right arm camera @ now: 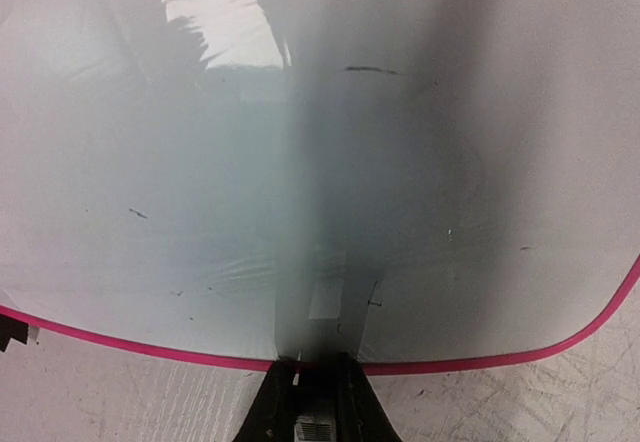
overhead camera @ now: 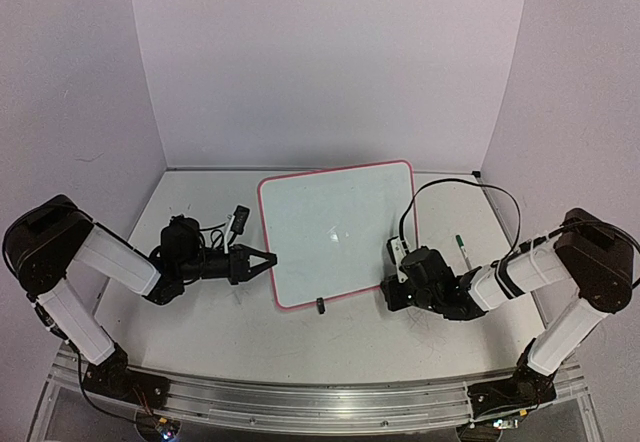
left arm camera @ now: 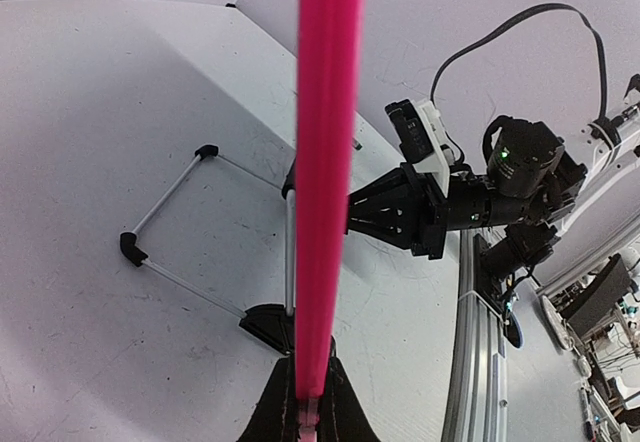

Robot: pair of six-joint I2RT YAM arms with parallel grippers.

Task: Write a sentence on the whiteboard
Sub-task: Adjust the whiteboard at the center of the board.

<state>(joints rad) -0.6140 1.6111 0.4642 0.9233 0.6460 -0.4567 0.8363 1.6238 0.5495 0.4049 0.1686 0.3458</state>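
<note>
The whiteboard (overhead camera: pixel 335 227) with its pink-red frame stands tilted mid-table. Its face is blank apart from small dark specks, and no green sentence shows. My left gripper (overhead camera: pixel 268 258) is shut on the board's left frame edge. In the left wrist view that frame (left arm camera: pixel 325 162) runs straight up between my fingers (left arm camera: pixel 312 402). My right gripper (overhead camera: pixel 392 280) is at the board's lower right edge. In the right wrist view (right arm camera: pixel 313 377) the jaws stand together, empty, with their tips against the pink frame (right arm camera: pixel 150 347). The board face (right arm camera: pixel 300 162) reflects them.
A green marker (overhead camera: pixel 460 247) lies on the table right of the board, beyond my right wrist. The board's wire stand (left arm camera: pixel 170 222) and a black clip foot (left arm camera: pixel 265 324) sit behind it. Another clip (overhead camera: pixel 320 306) is at the near edge. Walls enclose three sides.
</note>
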